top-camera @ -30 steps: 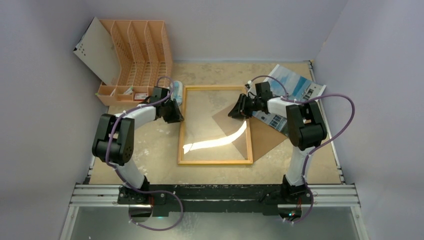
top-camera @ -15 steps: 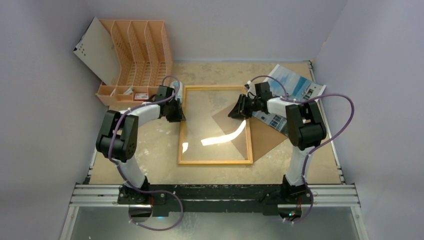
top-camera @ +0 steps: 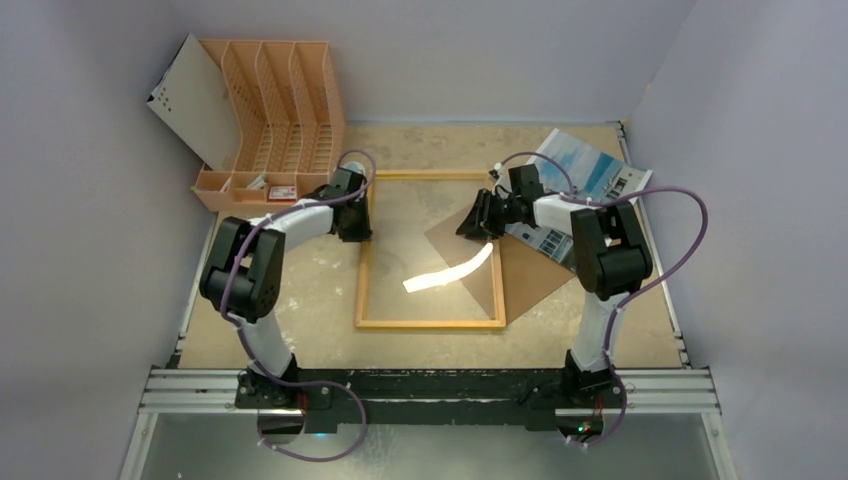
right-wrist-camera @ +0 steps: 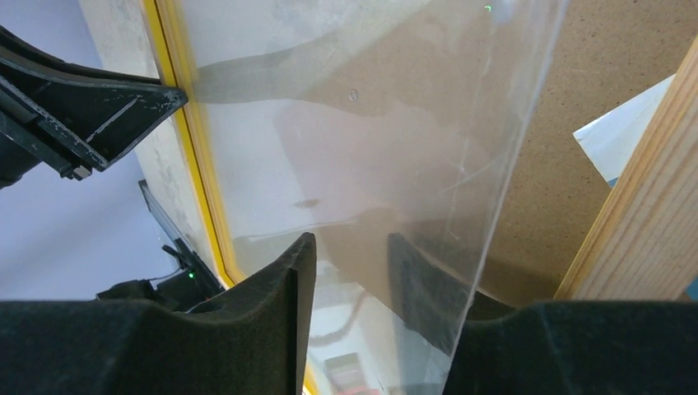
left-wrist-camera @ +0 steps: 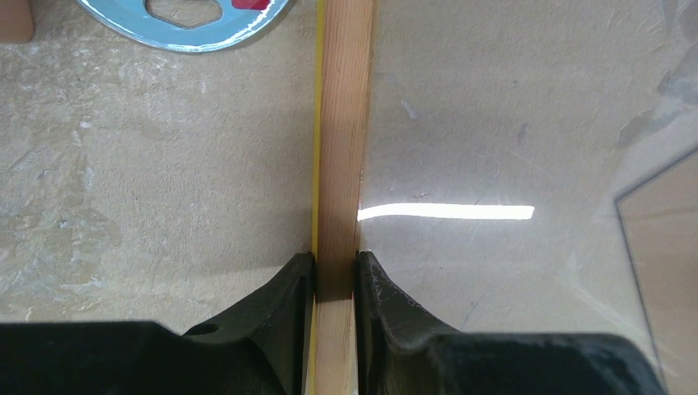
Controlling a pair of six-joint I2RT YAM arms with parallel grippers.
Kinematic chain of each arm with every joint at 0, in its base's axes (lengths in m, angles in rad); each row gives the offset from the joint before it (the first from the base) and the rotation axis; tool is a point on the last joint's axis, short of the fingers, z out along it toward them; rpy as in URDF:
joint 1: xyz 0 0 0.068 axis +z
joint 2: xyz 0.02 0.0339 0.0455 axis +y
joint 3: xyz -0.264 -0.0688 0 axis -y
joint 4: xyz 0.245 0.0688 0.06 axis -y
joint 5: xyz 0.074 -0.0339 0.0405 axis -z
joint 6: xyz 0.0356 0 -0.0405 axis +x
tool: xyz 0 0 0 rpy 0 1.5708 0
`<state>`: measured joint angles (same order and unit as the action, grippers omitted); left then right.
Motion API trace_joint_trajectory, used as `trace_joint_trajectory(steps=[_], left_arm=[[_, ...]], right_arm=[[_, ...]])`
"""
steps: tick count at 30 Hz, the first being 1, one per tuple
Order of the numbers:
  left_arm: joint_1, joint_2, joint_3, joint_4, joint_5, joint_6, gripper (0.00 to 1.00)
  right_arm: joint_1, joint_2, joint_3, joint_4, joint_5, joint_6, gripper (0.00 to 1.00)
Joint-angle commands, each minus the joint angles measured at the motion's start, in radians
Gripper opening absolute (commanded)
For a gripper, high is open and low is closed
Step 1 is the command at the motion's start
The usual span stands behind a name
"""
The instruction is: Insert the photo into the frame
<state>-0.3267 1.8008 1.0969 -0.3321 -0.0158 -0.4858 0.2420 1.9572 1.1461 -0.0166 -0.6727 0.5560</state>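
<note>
Beige tabletop (top-camera: 300,290) from above: frame (top-camera: 431,323) flat at centre, photo (top-camera: 600,170) lying far right, not loaded yet. L wrist: left gripper (left-wrist-camera: 333,271) clamped on frame's wood rail, prob. steadying. R wrist: right gripper (right-wrist-camera: 350,267) straddling clear pane (right-wrist-camera: 370,148), one finger each side, prob. lifting.

The frame (top-camera: 431,250) lies mid-table, the photo (top-camera: 590,190) behind-right, the file rack (top-camera: 275,120) behind-left.

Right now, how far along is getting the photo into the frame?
Early. The brown backing board already lies outside the frame. In hand: the left tool pinches the frame's wooden left rail, and the right tool straddles the raised clear pane, one finger on each face. Left: the photo lies untouched at far right, partly under the right arm.
</note>
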Motion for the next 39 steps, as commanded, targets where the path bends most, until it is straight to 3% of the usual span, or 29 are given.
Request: trace_joint_trajectory(steps=[1, 6, 10, 18, 21, 29, 39], left_arm=[[-0.005, 0.056, 0.024, -0.056, -0.098, -0.003, 0.15], [-0.005, 0.082, 0.019, -0.092, -0.145, -0.013, 0.14], [-0.005, 0.082, 0.003, -0.089, -0.15, -0.013, 0.14], [-0.005, 0.078, 0.003, -0.064, -0.069, -0.004, 0.15], [-0.005, 0.078, 0.014, -0.062, -0.04, 0.002, 0.17], [-0.005, 0.062, 0.043, -0.076, 0.009, -0.003, 0.27], [-0.002, -0.066, 0.119, -0.118, 0.079, 0.007, 0.53]], right_arm=[[0.009, -0.047, 0.053, -0.066, 0.021, -0.029, 0.43], [0.006, -0.092, 0.09, -0.153, 0.074, -0.019, 0.54], [-0.011, -0.132, 0.101, -0.213, 0.151, -0.02, 0.56], [-0.037, -0.285, 0.095, -0.298, 0.582, -0.063, 0.58], [-0.038, -0.308, 0.089, -0.311, 0.646, -0.08, 0.58], [-0.037, -0.326, 0.058, -0.278, 0.655, -0.091, 0.58], [-0.06, -0.344, 0.142, -0.298, 0.822, -0.082, 0.58]])
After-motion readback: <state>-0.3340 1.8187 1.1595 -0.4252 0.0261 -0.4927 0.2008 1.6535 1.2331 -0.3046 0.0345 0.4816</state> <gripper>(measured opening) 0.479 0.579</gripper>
